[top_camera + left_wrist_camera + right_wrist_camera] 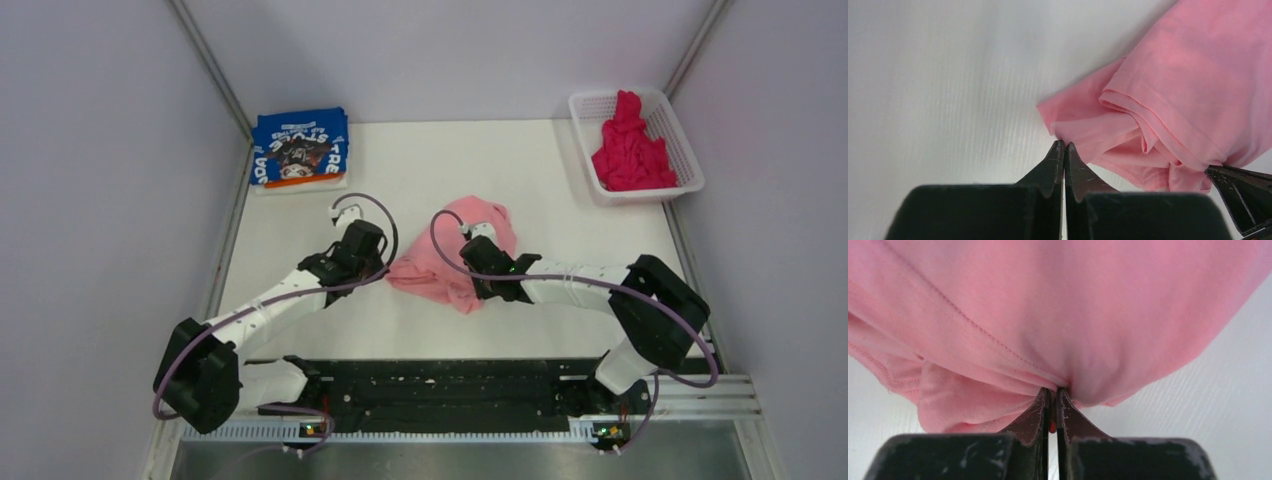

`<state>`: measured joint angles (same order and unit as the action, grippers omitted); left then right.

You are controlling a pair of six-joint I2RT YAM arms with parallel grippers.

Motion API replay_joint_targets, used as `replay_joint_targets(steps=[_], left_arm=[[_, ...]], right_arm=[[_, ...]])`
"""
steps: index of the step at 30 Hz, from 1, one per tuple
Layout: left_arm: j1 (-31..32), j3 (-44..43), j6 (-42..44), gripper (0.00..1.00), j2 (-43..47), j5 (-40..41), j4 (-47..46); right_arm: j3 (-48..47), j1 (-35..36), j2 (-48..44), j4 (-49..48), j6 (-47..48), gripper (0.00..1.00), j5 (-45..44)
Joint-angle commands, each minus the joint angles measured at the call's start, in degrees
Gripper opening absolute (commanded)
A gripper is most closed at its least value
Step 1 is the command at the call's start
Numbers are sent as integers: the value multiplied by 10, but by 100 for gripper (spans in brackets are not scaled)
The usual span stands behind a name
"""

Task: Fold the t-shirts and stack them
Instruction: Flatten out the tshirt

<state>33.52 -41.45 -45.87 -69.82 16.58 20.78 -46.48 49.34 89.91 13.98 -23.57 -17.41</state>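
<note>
My right claw point(1053, 390) pinched the pink t-shirt point(1073, 305), plain only in its wrist view; left claw point(1064, 145) sat clenched at that shirt's corner. I couldn't read the blue t-shirt point(300, 147) lettering.

Pink t-shirt point(1108, 305): soft matt cloth

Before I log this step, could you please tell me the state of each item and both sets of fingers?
Light pink cloth t-shirt: crumpled, unfolded, mid-table.
Blue printed cloth t-shirt: folded, at the far left corner.
White plastic mesh basket: upright, far right, holding cloth.
Magenta cloth t-shirt: crumpled inside that basket.
Left fingers: shut, tips at the pink shirt's edge.
Right fingers: shut on the pink shirt.
</note>
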Motion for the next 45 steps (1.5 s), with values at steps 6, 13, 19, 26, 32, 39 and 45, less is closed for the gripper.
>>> replay_joint_targets(steps=[6, 13, 19, 26, 32, 39, 45], left_arm=[[-2, -16, 11, 0, 79, 83, 27], [-3, -74, 39, 0, 120, 127, 10], [-3, -189, 116, 0, 158, 168, -24], [-4, -283, 195, 0, 227, 237, -34], [-4, -271, 206, 0, 303, 221, -51], [-3, -138, 103, 0, 275, 156, -39], [-14, -18, -11, 0, 178, 163, 19]], right_arm=[[31, -11, -103, 56, -93, 0, -179], [-7, -44, -222, 76, -57, 0, -227], [-103, -54, -318, 43, 43, 0, -251], [-168, -54, -453, -26, 135, 0, -207], [-151, -54, -551, -18, 101, 0, -115], [-13, -54, -526, 17, -29, 0, -127], [115, -64, -452, 160, -205, 1, -202]])
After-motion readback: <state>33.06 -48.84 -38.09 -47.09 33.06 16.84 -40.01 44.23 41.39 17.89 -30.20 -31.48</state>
